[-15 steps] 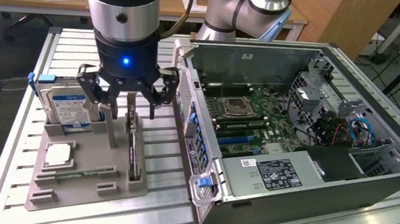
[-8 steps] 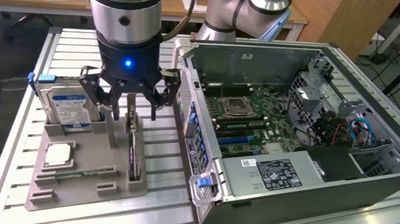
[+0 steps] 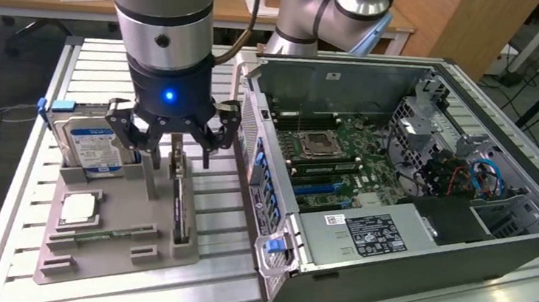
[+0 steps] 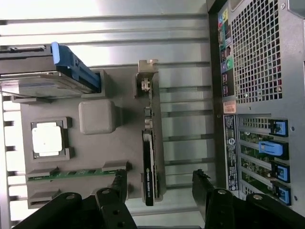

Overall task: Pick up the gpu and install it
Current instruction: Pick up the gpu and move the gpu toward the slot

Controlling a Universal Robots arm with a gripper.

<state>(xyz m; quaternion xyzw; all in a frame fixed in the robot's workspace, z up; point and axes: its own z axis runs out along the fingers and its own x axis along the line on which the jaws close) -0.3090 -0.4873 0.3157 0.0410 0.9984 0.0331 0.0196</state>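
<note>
The gpu [image 3: 181, 209] is a thin black card with a silvery end bracket. It stands on edge in a slot of the grey holder tray [image 3: 111, 254], beside the open computer case [image 3: 356, 74]. My gripper [image 3: 178, 155] hangs open just above the card's far end, apart from it. In the wrist view the gpu [image 4: 149, 162] runs between my two black fingers [image 4: 116, 188], and my gripper [image 4: 159, 191] holds nothing.
The holder tray [image 4: 97, 117] also carries a blue-labelled hard drive [image 3: 92, 145], a processor chip [image 3: 79, 209] and a green memory stick [image 3: 103, 237]. The case lies on its side on a slatted metal table [image 3: 226, 288], with the motherboard [image 3: 349, 151] exposed. Desks stand behind.
</note>
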